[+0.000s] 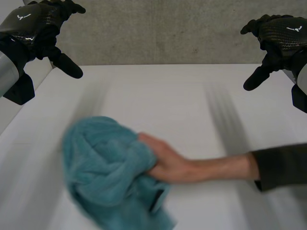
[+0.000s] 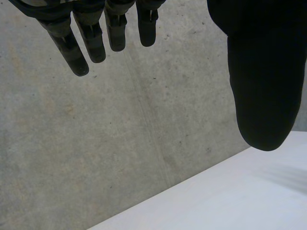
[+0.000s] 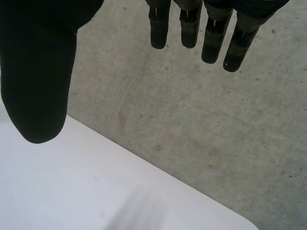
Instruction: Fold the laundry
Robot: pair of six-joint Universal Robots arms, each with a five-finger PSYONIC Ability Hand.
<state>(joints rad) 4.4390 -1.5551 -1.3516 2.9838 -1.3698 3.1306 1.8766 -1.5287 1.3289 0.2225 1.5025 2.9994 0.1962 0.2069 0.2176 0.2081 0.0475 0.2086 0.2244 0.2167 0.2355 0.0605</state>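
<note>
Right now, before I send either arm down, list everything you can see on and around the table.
table: one, white, spanning the head view
wall: one, grey concrete, behind the table's far edge
towel: one, teal, bunched up in the person's hand over the table's near part, left of centre
person's hand: one, gripping the towel's right side, with a bare forearm and dark sleeve reaching in from the robot's right
left hand: one, black, raised above the table's far left corner, fingers straight, holding nothing
right hand: one, black, raised above the table's far right corner, fingers straight, holding nothing
</note>
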